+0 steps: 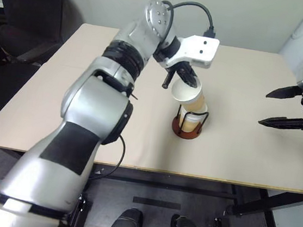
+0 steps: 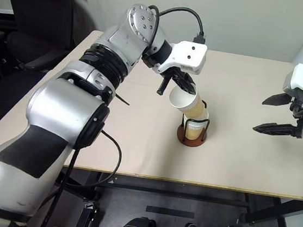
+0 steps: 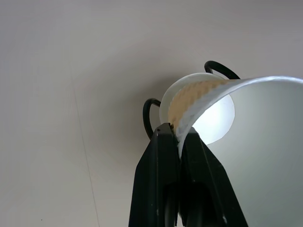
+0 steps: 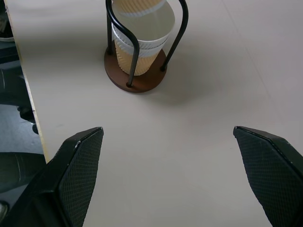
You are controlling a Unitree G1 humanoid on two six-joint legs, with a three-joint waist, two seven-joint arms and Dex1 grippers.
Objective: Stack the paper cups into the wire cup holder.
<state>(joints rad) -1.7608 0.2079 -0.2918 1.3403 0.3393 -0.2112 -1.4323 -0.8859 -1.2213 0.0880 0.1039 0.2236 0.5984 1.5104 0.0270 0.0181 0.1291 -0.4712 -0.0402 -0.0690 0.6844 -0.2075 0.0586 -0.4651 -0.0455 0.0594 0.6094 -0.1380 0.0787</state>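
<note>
My left end effector (image 1: 184,79) is clenched on the rim of a tilted paper cup (image 1: 188,94), one finger inside the wall and one outside, as the left wrist view shows. The cup's narrow end points down into the wire cup holder (image 1: 188,124), which stands directly beneath it and already carries nested paper cups (image 4: 142,40) between its black loops. My right end effector (image 2: 279,114) hangs released, fingers spread wide with nothing between them, well apart from the holder on its right side. Bare counter (image 1: 235,150) lies between that end effector and the holder, with nothing in the way. The counter's near edge runs below both end effectors and leaves open room all round the holder. A black chair (image 1: 21,5) stands off the counter's far left corner.
</note>
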